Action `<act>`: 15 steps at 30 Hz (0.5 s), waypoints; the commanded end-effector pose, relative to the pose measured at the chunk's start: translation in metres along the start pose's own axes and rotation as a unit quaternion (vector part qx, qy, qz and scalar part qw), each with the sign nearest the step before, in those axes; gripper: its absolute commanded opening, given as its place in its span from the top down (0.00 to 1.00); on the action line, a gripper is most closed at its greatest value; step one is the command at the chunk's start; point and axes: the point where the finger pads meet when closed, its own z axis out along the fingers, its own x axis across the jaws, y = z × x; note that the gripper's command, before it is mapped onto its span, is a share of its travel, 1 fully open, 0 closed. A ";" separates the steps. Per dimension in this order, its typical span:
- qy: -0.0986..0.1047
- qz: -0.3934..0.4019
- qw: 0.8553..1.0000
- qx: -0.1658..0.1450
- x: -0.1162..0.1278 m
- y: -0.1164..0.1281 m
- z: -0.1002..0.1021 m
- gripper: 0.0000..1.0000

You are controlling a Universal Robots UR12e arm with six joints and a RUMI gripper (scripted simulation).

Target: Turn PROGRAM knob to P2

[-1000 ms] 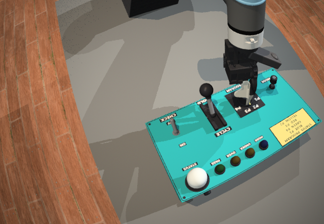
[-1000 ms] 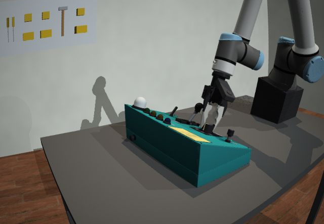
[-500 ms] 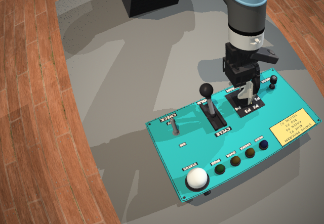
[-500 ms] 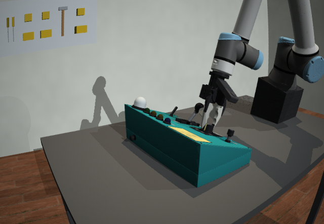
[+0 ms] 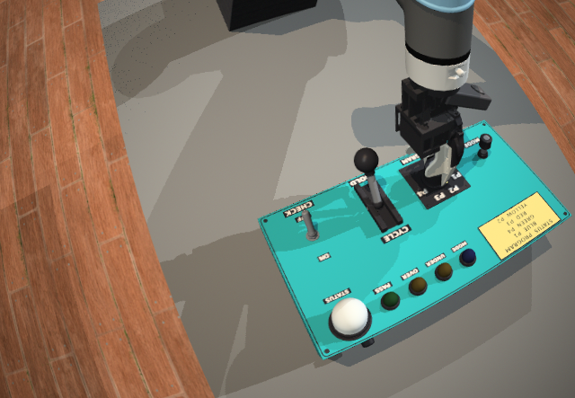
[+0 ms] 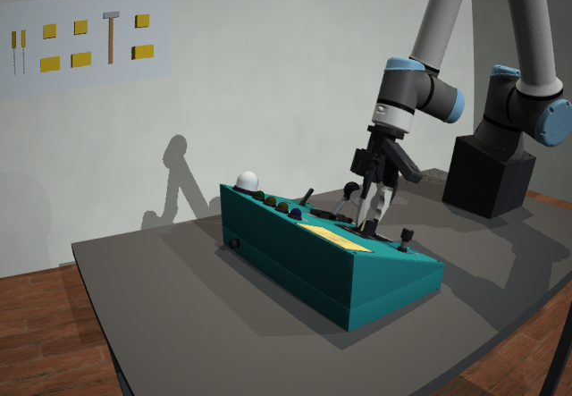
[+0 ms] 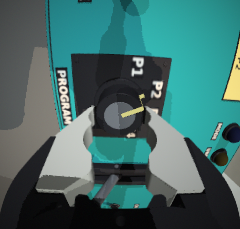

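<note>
The teal console [image 5: 408, 240] lies on the grey table. Its round black PROGRAM knob [image 7: 121, 114] sits on a black plate marked P1 to P4. In the wrist view the knob's yellow pointer [image 7: 133, 110] aims up and to the right, toward the P2 mark [image 7: 157, 90]. My gripper [image 7: 119, 107] stands upright over the knob and is shut on it, one grey finger on each side. It also shows in the top view [image 5: 438, 171] and the exterior view [image 6: 371, 218], where the fingers hide most of the knob.
On the console stand a black ball lever [image 5: 367, 159] in a HOLD/CYCLE slot, a CHECK toggle [image 5: 310, 228], a small MODE knob [image 5: 484, 143], a white STATUS dome [image 5: 349, 317], several round buttons [image 5: 429, 278] and a yellow legend [image 5: 517, 224]. The arm's black base [image 6: 484, 174] is behind.
</note>
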 end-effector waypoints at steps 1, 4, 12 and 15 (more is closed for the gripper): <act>0.000 -0.008 1.000 0.000 0.001 0.000 0.000 1.00; 0.000 -0.009 1.000 0.000 0.001 0.000 0.000 1.00; 0.000 -0.011 1.000 0.000 0.001 0.000 0.000 1.00; 0.000 -0.011 1.000 0.000 0.001 0.000 0.000 1.00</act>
